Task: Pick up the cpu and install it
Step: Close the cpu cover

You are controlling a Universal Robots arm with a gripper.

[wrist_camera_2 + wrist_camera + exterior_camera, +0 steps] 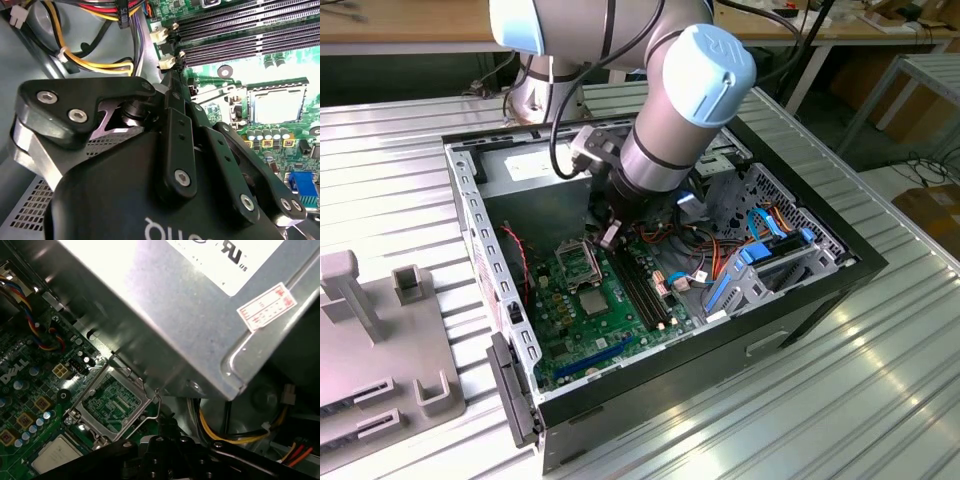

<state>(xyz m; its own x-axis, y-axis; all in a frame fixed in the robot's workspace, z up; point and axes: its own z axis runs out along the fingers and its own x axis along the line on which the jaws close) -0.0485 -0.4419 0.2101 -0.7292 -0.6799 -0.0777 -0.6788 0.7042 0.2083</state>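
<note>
The cpu [595, 301] is a pale silver-grey square lying flat in its seat on the green motherboard [620, 330], inside the open computer case. It is also in both wrist views [278, 105] [54, 456]. The shiny socket frame [578, 262] [112, 401] stands flipped open just behind it, with its thin lever [159, 407] raised. My gripper [610, 238] [169, 77] [165, 422] hangs low in the case. It is beside the open frame, on the memory-slot side, and a little behind the cpu. It looks shut with nothing in it.
A metal power supply box [190, 315] [535, 165] fills the case's back corner close to the gripper. Long dark memory slots [642, 290] [250, 35] run beside the socket. Coloured cables [685, 245] and a blue-clipped drive cage [760, 265] lie at the exterior view's right. A grey fixture [380, 340] sits outside the case.
</note>
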